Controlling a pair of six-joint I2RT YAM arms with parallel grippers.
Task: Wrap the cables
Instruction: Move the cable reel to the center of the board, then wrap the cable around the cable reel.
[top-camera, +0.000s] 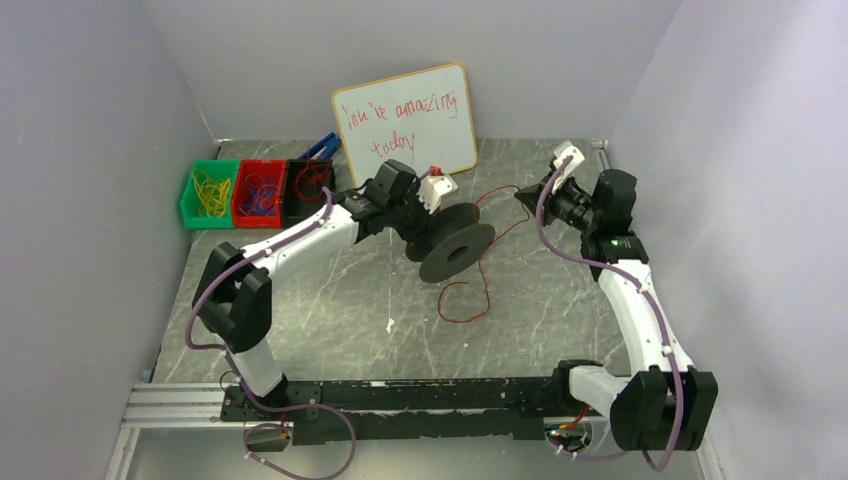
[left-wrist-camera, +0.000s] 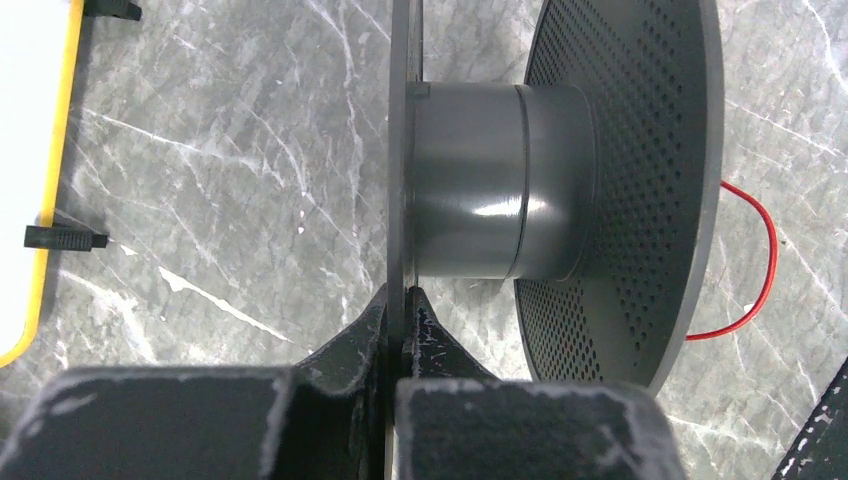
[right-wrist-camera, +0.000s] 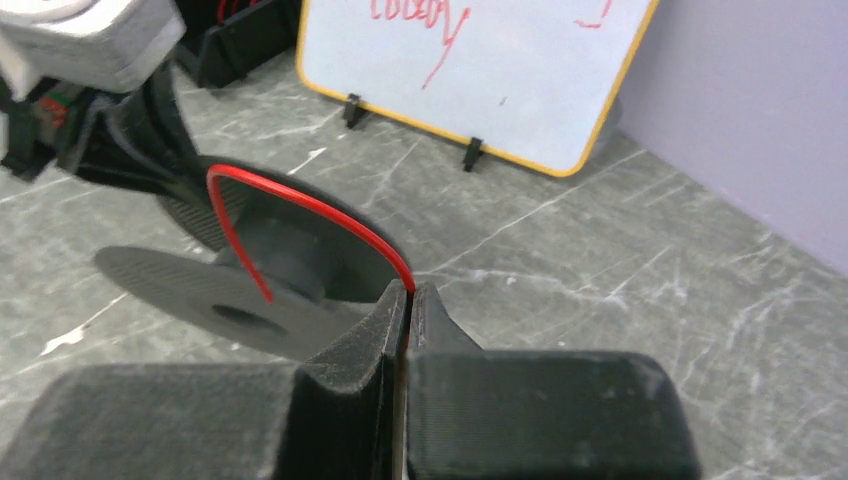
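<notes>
A black spool (top-camera: 452, 243) is held tilted above the table's middle. My left gripper (top-camera: 412, 222) is shut on the thin edge of one spool flange (left-wrist-camera: 400, 150), its jaws (left-wrist-camera: 403, 300) clamped either side. The thin red cable (top-camera: 470, 300) runs from the spool up to my right gripper, and one end lies in a loop on the table. My right gripper (right-wrist-camera: 410, 292) is shut on the red cable (right-wrist-camera: 300, 195), which arcs from its tips toward the spool (right-wrist-camera: 260, 290). A piece of red cable (left-wrist-camera: 760, 260) shows behind the perforated flange (left-wrist-camera: 640, 180).
A whiteboard (top-camera: 405, 120) with red writing stands at the back. Green (top-camera: 208, 193), red (top-camera: 259, 192) and black (top-camera: 308, 185) bins with wire loops sit back left. Grey walls close in on both sides.
</notes>
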